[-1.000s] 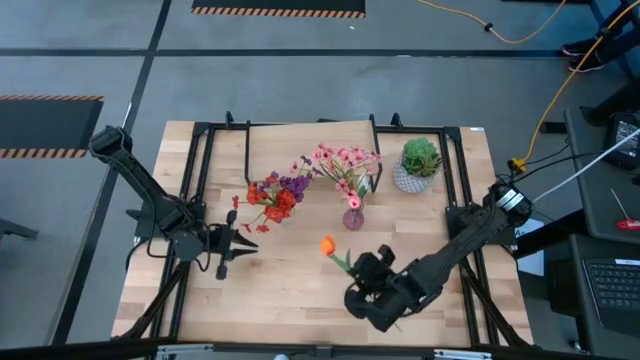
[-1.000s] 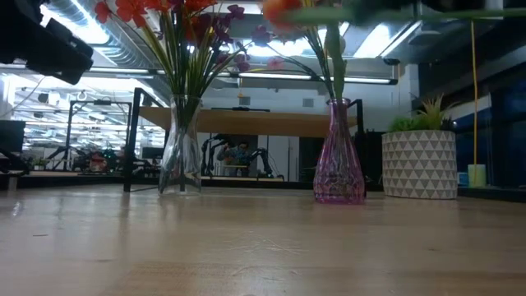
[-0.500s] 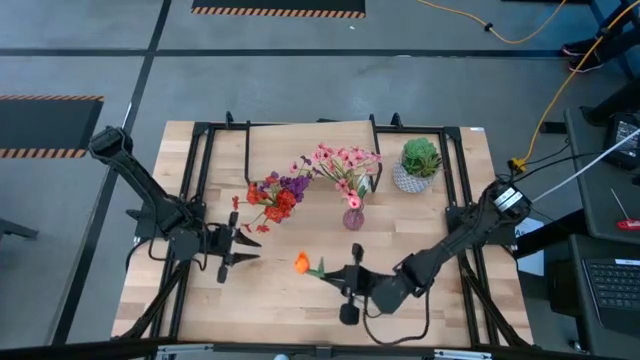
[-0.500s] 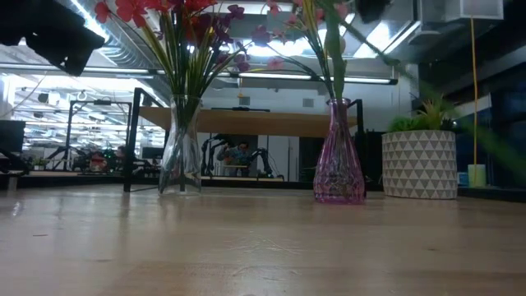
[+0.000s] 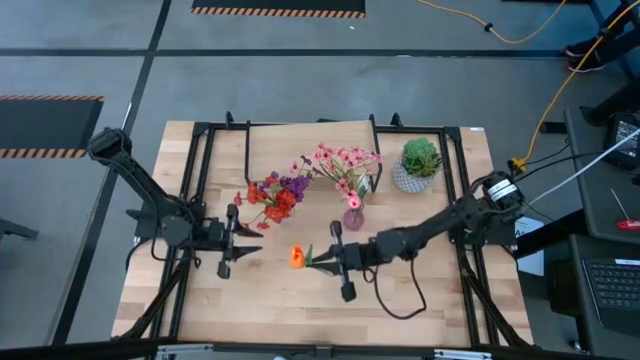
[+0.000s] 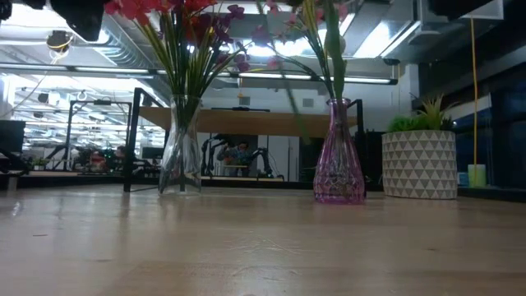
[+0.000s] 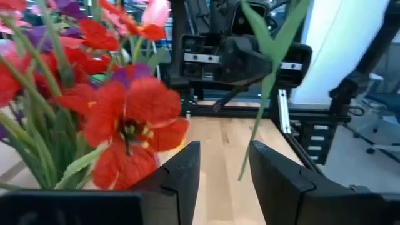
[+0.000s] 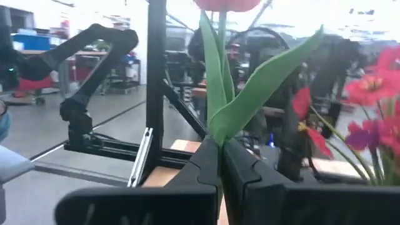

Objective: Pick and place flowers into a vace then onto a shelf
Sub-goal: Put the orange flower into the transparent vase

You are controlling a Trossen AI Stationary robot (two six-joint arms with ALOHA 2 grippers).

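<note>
Since half a second ago my right arm has stretched out leftward, carrying the orange flower [image 5: 297,257] from table centre toward the left gripper [image 5: 228,241].

Wooden tabletop [image 5: 440,300]: pale planks, matte grain, framed by black rails.

Right gripper [image 5: 338,261]: fingers pressed together on the thin green stem just below two long smooth leaves, as the right wrist view shows [image 8: 220,164]. The blossom sits just left of the fingertips, held above the table in front of the vases.

Left gripper: fingers spread, empty, beside the clear glass vase [image 6: 181,148], which holds red and purple flowers [image 5: 275,194] with soft fabric petals.

Purple glass vase [image 6: 338,156]: narrow-necked, textured, holding pink flowers [image 5: 344,164].

White pot [image 6: 417,164]: round, triangle-patterned, with a spiky green plant [image 5: 421,155].
</note>
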